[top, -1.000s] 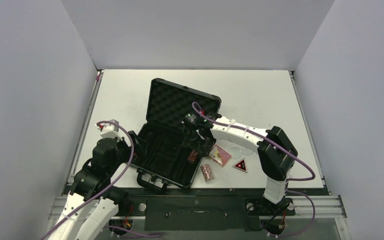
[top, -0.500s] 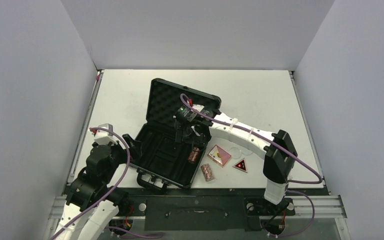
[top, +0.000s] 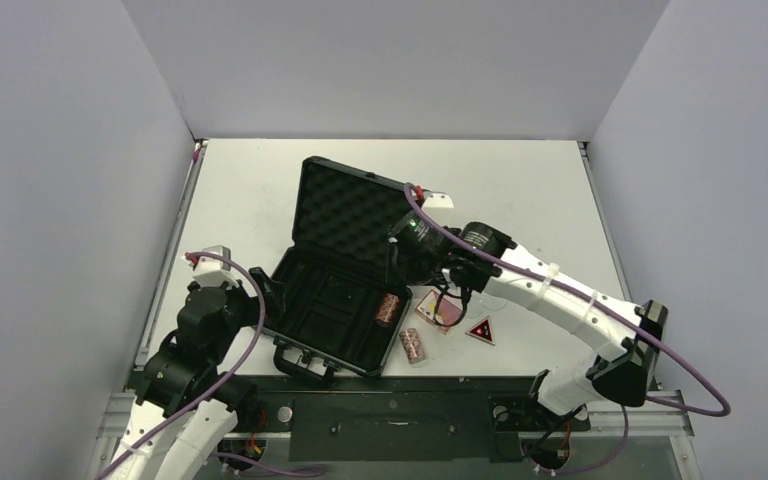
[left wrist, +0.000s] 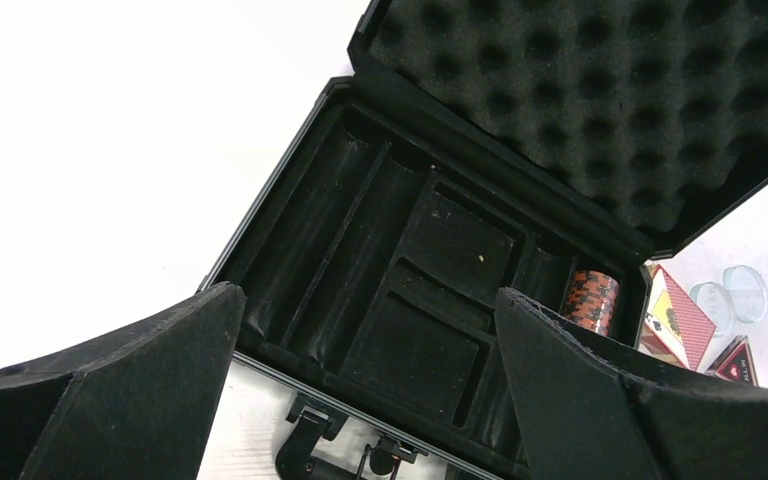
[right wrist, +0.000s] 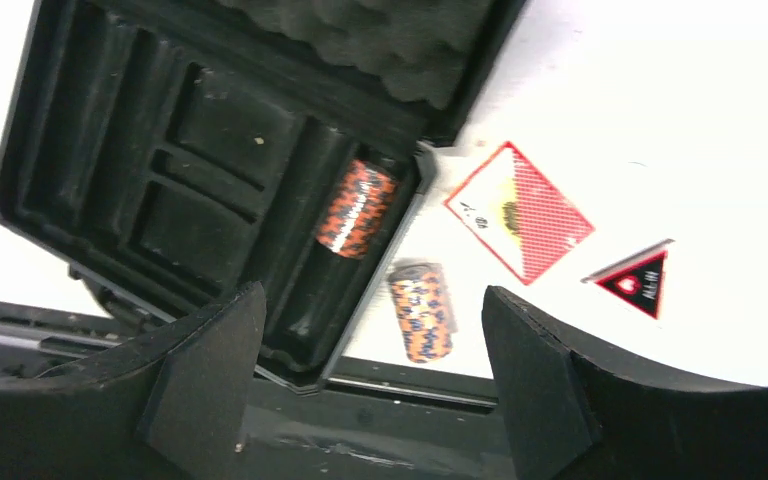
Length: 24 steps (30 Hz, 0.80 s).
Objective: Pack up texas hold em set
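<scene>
The black case (top: pixel 332 300) lies open, its foam lid (top: pixel 345 205) raised at the back. One reddish-brown chip roll (top: pixel 388 307) lies in the case's rightmost slot and also shows in the left wrist view (left wrist: pixel 593 300) and the right wrist view (right wrist: pixel 358 208). The second chip roll (top: pixel 414 345) (right wrist: pixel 421 310) lies on the table just right of the case. The pink card box (top: pixel 440 310) (right wrist: pixel 520 210) and the red-black triangle (top: pixel 482 331) (right wrist: pixel 635 280) lie further right. My right gripper (top: pixel 438 272) (right wrist: pixel 370 390) is open and empty, high above the case's right edge. My left gripper (top: pixel 263 290) (left wrist: pixel 370 400) is open and empty at the case's front left.
Two clear discs (top: pixel 475 300) (left wrist: pixel 730 295) lie on the table to the right of the card box. The case's handle and latches (top: pixel 300 360) face the near table edge. Grey walls close in the table on the left, back and right.
My right gripper has let go of the chip roll in the case's right slot, then lifted and drawn back to the right. The left arm has pulled slightly back.
</scene>
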Tool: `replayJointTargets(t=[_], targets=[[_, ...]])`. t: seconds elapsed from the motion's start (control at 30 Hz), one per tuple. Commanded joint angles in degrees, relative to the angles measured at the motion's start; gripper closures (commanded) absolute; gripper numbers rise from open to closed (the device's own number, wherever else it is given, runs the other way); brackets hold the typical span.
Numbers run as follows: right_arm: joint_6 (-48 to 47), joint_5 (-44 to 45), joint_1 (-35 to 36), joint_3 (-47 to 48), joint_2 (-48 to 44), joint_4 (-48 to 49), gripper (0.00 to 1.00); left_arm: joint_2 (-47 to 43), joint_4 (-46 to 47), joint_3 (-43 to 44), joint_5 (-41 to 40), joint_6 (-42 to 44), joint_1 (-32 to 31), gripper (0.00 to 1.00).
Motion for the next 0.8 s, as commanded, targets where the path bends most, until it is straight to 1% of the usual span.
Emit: replayJointTargets(t=[0.0, 0.13, 0.23, 0.3, 0.4, 0.5, 0.6, 0.7, 0.77], targets=[[1.27, 9.21, -0.14, -4.57, -5.46, -2.77, 0.25, 1.06, 2.15, 0.90, 0.79, 0.49, 0.11, 0.04], [4.24, 11.70, -0.59, -12.24, -11.34, -0.97, 0.26, 0.37, 2.75, 0.23, 0.46, 1.27, -0.06, 0.04], [3.14, 10.79, -1.25, -17.92, -14.91, 2.33, 0.27, 0.38, 3.16, -0.08, 1.29, 1.59, -0.07, 0.04], [-0.10, 8.65, -1.58, -20.80, -16.65, 4.27, 0.27, 0.68, 3.47, -0.16, 1.86, 1.73, -0.09, 0.04], [-4.08, 6.82, -1.97, -21.72, -17.67, 5.56, 0.27, 0.84, 3.68, -0.29, 2.39, 1.77, -0.10, 0.04], [-11.91, 2.22, -1.98, -23.73, -18.55, 9.94, 0.29, 1.02, 3.81, -0.37, 2.99, 1.86, -0.15, 0.04], [-17.68, -1.55, -2.11, -25.35, -18.82, 14.47, 0.31, 0.77, 3.95, -0.48, 3.51, 2.02, -0.36, 0.04], [-23.88, -7.61, -4.02, -24.16, -16.58, 14.78, 0.31, 0.53, 4.09, -0.60, 3.93, 2.18, -0.57, 0.04], [-26.58, -9.23, -5.22, -22.47, -14.27, 13.23, 0.32, 0.65, 4.42, -0.69, 4.50, 2.35, -0.59, 0.04]])
